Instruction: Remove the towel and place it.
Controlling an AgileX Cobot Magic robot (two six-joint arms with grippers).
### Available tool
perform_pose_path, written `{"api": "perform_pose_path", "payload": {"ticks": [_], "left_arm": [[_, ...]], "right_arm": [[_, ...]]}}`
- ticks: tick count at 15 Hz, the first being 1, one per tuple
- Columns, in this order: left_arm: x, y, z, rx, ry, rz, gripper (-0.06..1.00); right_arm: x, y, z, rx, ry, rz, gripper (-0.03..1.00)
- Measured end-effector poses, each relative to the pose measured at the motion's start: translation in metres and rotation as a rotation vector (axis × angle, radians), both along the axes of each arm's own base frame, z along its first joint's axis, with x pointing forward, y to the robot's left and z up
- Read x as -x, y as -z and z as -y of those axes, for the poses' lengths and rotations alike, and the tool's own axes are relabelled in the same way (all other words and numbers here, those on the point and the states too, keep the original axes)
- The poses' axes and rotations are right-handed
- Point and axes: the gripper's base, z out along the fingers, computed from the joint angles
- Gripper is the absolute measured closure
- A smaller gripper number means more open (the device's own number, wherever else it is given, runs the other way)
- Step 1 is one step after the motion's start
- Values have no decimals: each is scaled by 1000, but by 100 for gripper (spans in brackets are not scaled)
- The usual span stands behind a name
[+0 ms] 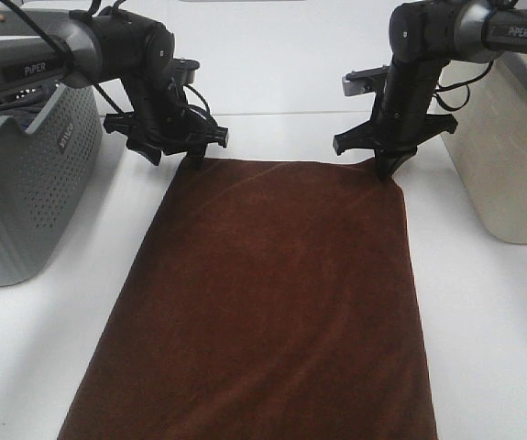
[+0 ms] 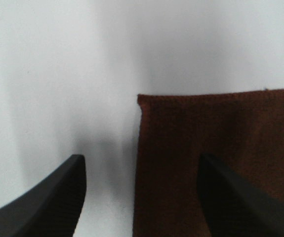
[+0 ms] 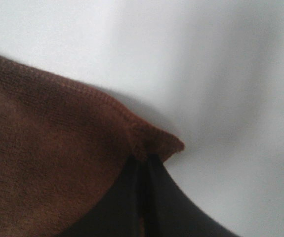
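- The brown towel [image 1: 272, 302] lies flat on the white table [image 1: 488, 321], spreading from the middle down to 6 o'clock.
- The left gripper [image 1: 192, 158] hangs at the towel's 11 o'clock corner with its jaws spread wide. One of its fingers [image 2: 58, 197] is over bare table and the other is over the cloth.
- The right gripper [image 1: 387, 167] sits at the 1 o'clock corner, jaws pinched together on that corner, which puckers up slightly.
- A grey perforated basket [image 1: 25, 183] stands at 9 o'clock.
- A beige bin [image 1: 506, 156] stands at 3 o'clock.
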Motion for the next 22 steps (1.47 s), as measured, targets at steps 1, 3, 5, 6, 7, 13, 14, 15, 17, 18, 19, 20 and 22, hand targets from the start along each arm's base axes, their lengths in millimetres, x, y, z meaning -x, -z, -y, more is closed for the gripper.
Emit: {"api": "perform_pose_path", "payload": {"ticks": [1,3,5,6,7,13,14,15,17,18,19,20,22], "left_arm": [[-1,-1,1,7,2,17,33],[-3,3,2,24,-15,34,37],[-3,11,1,25,-28,21,38],[-3,16,2,26,-32,13,38],[-3,16,2,27,-34,13,40],[-8,19,5,77,-49,64,93],[-9,19,6,81,-46,75,93],[-10,18,6,86,-45,86,93],[-13,14,7,95,-44,107,93],[-16,7,8,98,-40,133,93],[-20,0,8,89,-32,167,93],[-23,-8,8,85,-22,207,93],[-29,-17,7,100,-36,270,93]], "right_arm": [[0,0,0,-4,2,-3,97],[1,0,0,-3,3,-11,97],[1,0,0,-3,3,-11,97],[1,0,0,-4,3,-13,97],[1,0,0,-4,4,-16,97],[1,0,-1,-9,6,-17,97],[1,0,-1,-10,5,-13,97],[0,0,-1,-10,4,-1,97],[-6,-7,0,6,-9,50,97],[-12,-15,0,11,-16,98,97],[-17,-22,-1,16,-24,150,97],[-23,-31,-1,17,-32,207,97],[-33,-45,-2,24,-51,316,97]]}}
